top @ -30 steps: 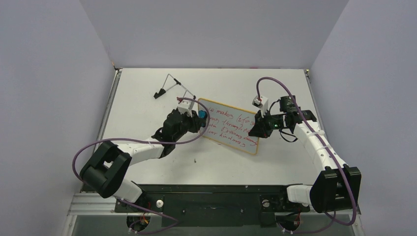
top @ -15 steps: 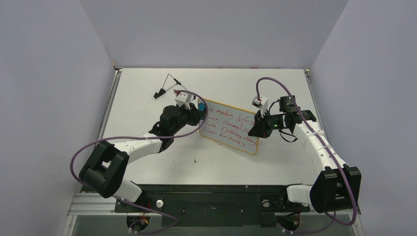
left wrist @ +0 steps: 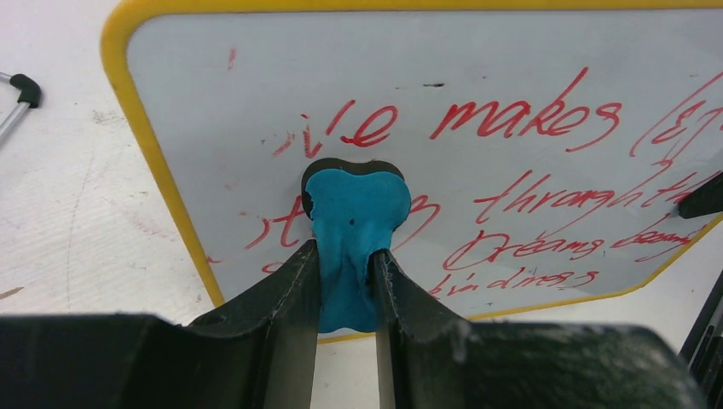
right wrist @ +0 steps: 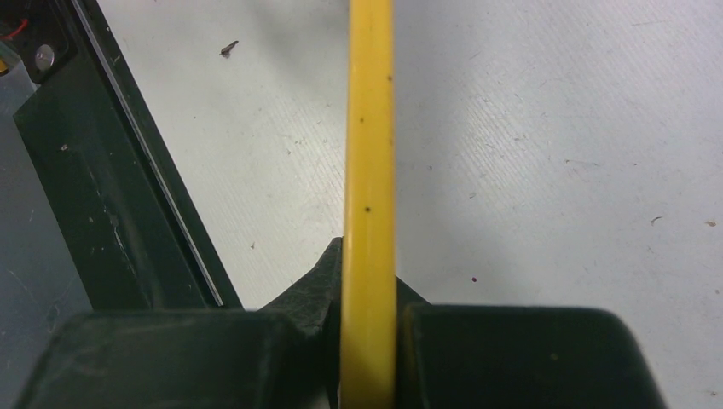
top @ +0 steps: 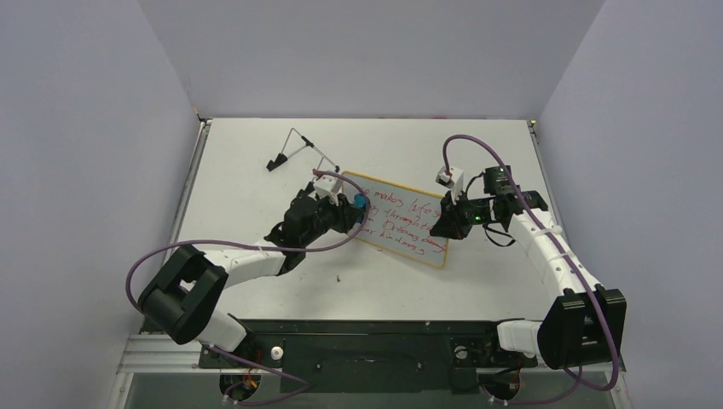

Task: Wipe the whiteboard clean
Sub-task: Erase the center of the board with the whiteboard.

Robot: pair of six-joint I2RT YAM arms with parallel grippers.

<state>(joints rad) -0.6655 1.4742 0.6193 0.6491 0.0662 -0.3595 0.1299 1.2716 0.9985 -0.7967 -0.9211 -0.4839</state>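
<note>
Eraser (left wrist: 356, 204): blue, pinched by left gripper (left wrist: 345, 264), seemingly pressed on red-lettered whiteboard (left wrist: 511, 85)
Rim (right wrist: 368, 128): yellow, edge-on only at right wrist, clamped by right gripper (right wrist: 368, 260)

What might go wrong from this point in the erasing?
The left claw pinches the blue eraser only at its lower part, squashing it; wiping pressure may twist it loose. The right claw grips the whiteboard only by its thin yellow rim, so pushing might pivot or slip it.
</note>
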